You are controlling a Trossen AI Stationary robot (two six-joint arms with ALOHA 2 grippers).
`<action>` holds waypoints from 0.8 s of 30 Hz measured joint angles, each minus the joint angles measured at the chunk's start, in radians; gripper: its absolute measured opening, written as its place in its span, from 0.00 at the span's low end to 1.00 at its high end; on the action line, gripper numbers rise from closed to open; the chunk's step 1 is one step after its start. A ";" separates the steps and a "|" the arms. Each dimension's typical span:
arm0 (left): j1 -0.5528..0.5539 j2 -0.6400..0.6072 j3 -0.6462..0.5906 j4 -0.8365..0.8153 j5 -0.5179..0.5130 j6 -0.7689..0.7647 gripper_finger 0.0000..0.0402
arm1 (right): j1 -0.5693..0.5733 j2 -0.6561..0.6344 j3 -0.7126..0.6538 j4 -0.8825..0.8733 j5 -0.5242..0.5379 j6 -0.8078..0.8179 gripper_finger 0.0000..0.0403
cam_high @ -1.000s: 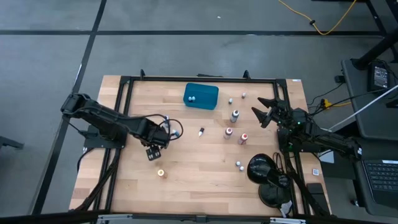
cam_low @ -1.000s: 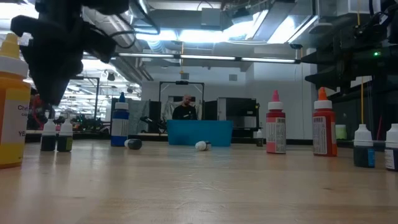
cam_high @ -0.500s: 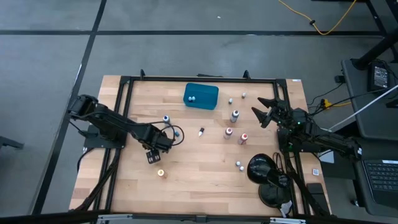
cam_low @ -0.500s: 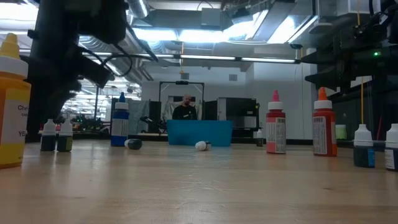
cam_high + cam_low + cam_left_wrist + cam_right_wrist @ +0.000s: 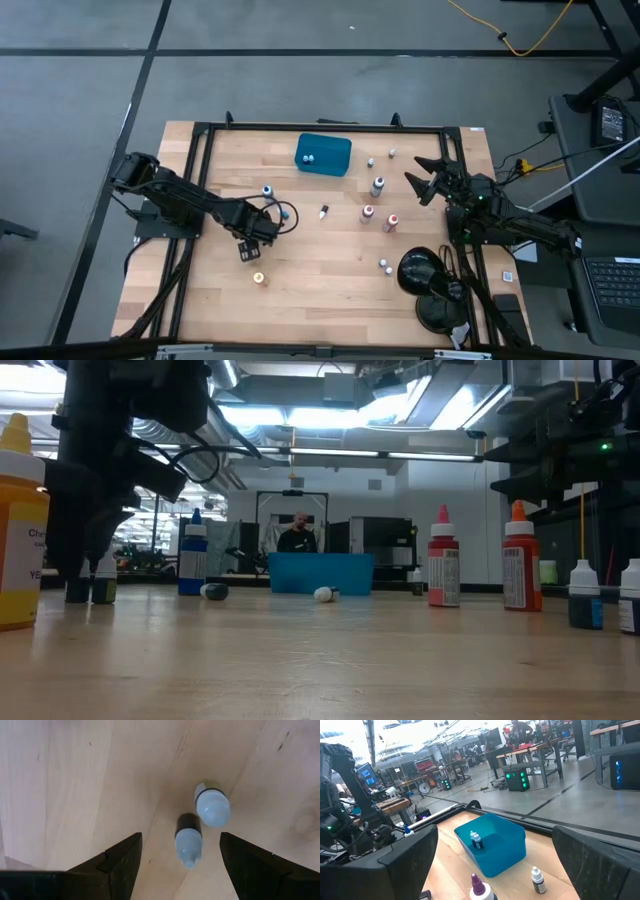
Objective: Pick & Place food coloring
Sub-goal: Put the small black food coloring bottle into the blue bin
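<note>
Left gripper (image 5: 180,851) is hanging partly open over two tiny white-capped dark vials (image 5: 189,839), touching neither; right gripper (image 5: 428,180) is sitting spread open too.

Left gripper (image 5: 180,865) has dropped — open — over two vials (image 5: 190,839).

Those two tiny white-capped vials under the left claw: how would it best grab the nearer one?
Probably from straight above, as the open left gripper hangs now, pinching the nearer vial across its dark body below the cap. It stands upright; the second vial stands close by, so the fingers should straddle only one.
</note>
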 joint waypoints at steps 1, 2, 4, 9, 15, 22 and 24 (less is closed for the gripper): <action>0.000 0.000 0.000 -0.001 0.000 0.000 0.65 | 0.000 0.000 0.000 0.000 0.000 0.000 0.97; 0.000 0.000 0.000 -0.001 0.000 0.000 0.64 | 0.000 0.000 0.000 0.000 0.000 0.000 0.97; 0.000 0.000 0.000 -0.001 0.001 0.000 0.63 | 0.000 0.000 0.000 0.000 0.000 0.000 0.97; 0.000 0.000 0.000 -0.001 0.005 0.000 0.55 | 0.000 0.000 0.000 0.000 0.000 0.000 0.97; 0.000 0.000 0.000 -0.001 0.000 0.000 0.39 | 0.000 0.000 0.000 0.000 0.000 0.000 0.97; 0.000 0.000 0.000 -0.001 0.000 0.002 0.25 | 0.000 0.000 0.000 0.000 0.000 0.000 0.97; 0.000 0.000 0.000 -0.001 0.001 0.002 0.22 | 0.000 0.000 0.000 0.000 0.000 0.000 0.97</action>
